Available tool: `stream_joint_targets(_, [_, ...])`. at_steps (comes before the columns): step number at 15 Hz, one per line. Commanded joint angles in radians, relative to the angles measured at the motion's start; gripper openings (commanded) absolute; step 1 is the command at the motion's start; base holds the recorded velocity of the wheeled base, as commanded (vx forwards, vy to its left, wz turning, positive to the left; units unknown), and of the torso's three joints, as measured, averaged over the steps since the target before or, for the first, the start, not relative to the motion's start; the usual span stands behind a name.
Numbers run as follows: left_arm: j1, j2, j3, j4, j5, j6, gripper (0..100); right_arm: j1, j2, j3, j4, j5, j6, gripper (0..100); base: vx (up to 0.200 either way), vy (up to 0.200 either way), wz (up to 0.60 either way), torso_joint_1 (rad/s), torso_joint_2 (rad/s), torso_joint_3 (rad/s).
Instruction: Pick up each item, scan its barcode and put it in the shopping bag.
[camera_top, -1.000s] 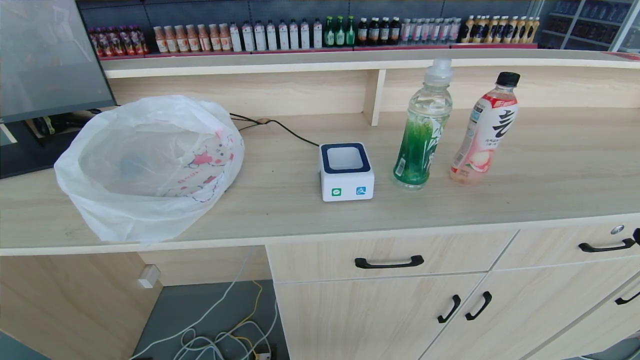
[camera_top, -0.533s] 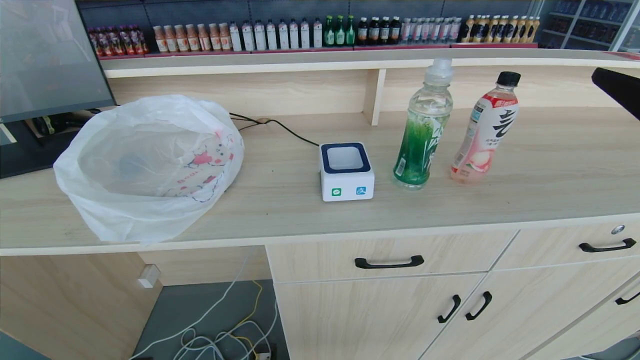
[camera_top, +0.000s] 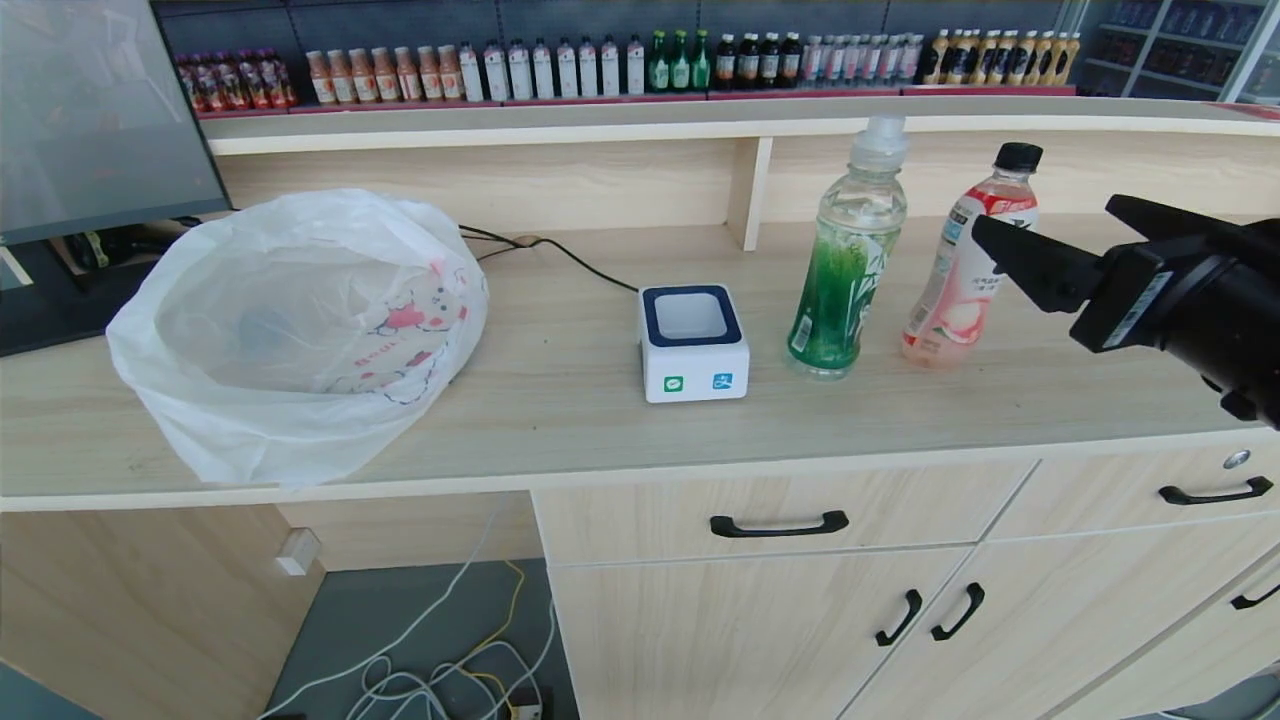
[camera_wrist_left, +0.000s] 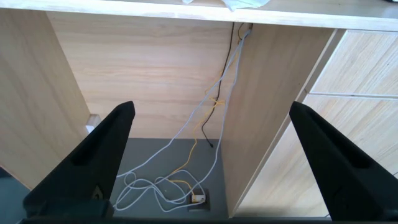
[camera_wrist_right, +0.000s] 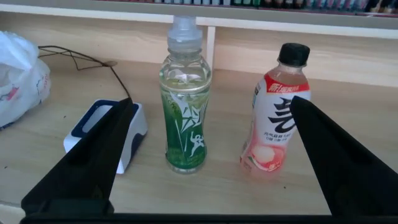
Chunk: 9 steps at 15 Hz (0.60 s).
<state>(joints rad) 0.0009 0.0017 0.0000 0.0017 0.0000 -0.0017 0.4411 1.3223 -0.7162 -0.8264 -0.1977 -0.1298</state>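
Right end effector, jaws apart — near pink bottle.

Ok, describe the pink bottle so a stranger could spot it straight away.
On the wooden counter, two bottles stand right of the white scanner. The pink bottle is the one farther from it. Unlike the green bottle beside it, it has a black cap.

White scanner rimmed navy, green bottle, pink bottle, white bag printed with cartoons.

Two bottles on counter: green bottle, pink bottle. One scanner. One shopping bag.
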Motion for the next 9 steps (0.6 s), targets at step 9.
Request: stream_joint_targets(9, [0.001, 0.000, 0.000, 0.000, 0.000, -0.001, 100, -0.008, 0.222, -0.063, -0.060, 0.003, 0.024, 100, 0.000, 0.000, 0.00, 0.000, 0.00, 0.000])
